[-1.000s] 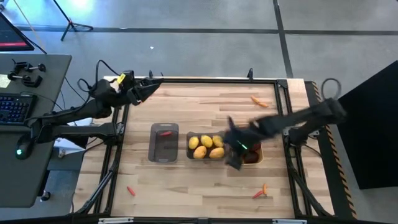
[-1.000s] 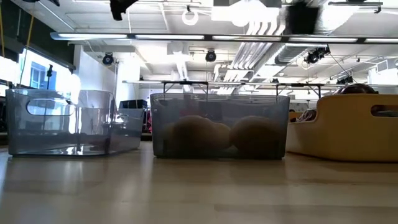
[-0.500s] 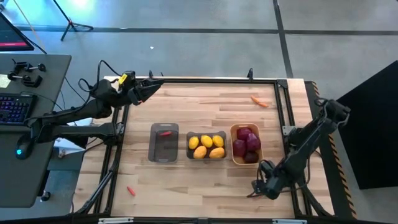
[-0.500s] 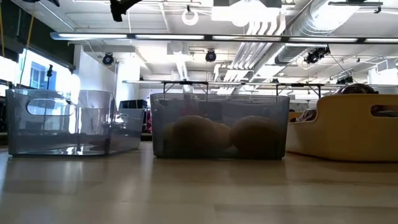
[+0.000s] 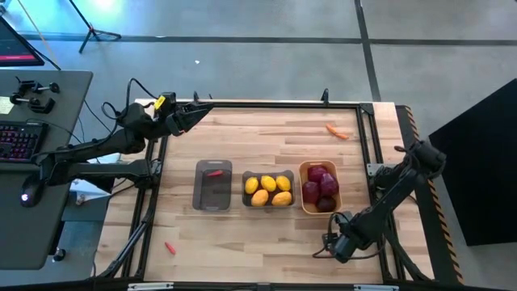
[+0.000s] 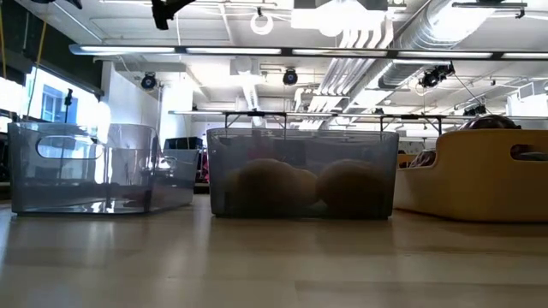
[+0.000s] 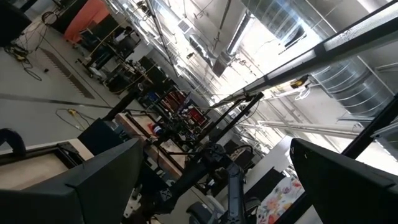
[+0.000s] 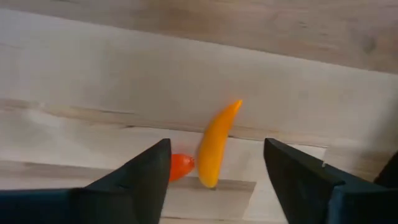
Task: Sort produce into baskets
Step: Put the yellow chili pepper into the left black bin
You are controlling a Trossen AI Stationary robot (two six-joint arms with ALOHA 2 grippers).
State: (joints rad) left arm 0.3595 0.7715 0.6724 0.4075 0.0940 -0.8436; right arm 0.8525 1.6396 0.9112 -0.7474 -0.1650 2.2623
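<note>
A: What has changed?

B: The right gripper has left the orange basket of red fruits and dropped to the near right table edge, jaws apart and narrowing astride an orange pepper; a red piece lies beside it. A pepper pickup appears under way.

A: The other arm?

B: The left gripper waits, spread wide, at the far left corner. Lemons and mangoes fill the middle bin; the left bin holds one pepper.

A: Any writing?

B: None legible.
</note>
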